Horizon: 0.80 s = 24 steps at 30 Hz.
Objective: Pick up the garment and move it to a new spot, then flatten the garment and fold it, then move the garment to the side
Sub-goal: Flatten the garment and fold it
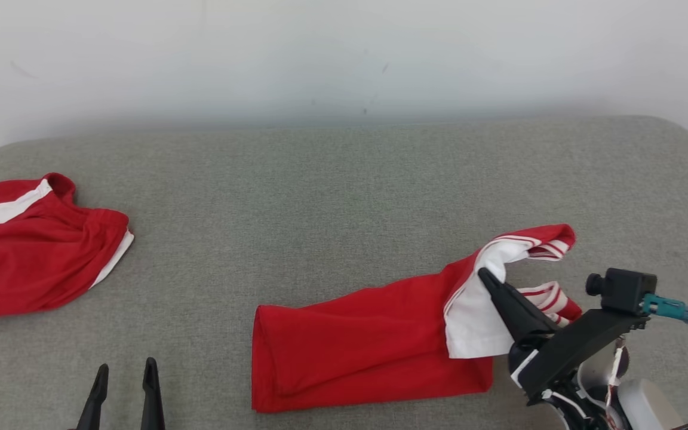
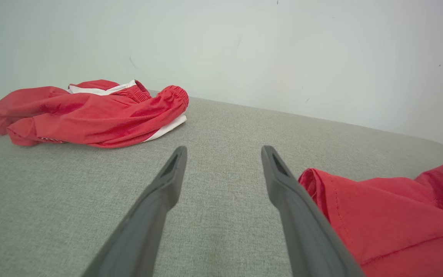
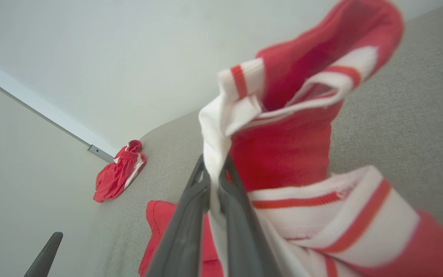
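On the cushion [image 1: 320, 197], right fingers [image 1: 511, 304] pinch the garment [image 1: 368, 346].

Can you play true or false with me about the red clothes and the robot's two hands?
1. The right gripper is pinched shut on the white edge of the red garment. True.
2. The left gripper holds that garment too. False: it is open and holds nothing, with the gray surface below it.
3. A second garment, also red and white, lies crumpled on the robot's left side. True.
4. The two garments touch each other. False: bare gray surface lies between them.
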Motion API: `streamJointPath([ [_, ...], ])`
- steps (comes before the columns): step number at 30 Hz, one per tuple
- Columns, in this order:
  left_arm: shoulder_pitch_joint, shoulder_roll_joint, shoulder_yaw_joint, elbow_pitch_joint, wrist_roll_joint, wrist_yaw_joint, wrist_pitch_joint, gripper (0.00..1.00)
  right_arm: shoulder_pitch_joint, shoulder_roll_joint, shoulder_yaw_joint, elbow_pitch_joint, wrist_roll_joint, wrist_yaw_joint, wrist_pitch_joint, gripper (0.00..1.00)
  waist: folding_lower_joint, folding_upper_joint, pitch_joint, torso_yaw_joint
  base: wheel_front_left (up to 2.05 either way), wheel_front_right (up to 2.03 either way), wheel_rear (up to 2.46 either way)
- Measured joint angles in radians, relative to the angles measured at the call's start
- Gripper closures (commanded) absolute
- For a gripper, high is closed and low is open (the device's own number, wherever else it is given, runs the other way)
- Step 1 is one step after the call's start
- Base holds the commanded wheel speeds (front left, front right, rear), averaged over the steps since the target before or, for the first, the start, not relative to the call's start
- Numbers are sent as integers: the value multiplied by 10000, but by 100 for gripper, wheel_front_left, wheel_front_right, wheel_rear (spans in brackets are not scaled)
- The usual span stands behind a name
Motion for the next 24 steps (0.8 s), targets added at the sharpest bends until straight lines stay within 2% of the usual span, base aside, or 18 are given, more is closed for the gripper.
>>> streamJointPath([
  [6, -11, -79, -136, 52, 38, -75, 0, 0, -72, 288, 736, -75, -79, 0, 144, 100, 0, 0, -12, 253, 0, 0, 0],
  [24, -449, -328, -738, 554, 125, -336, 0, 0, -986, 1323, 1935, 1427, -878, 0, -422, 100, 0, 0, 189, 1181, 0, 0, 0],
])
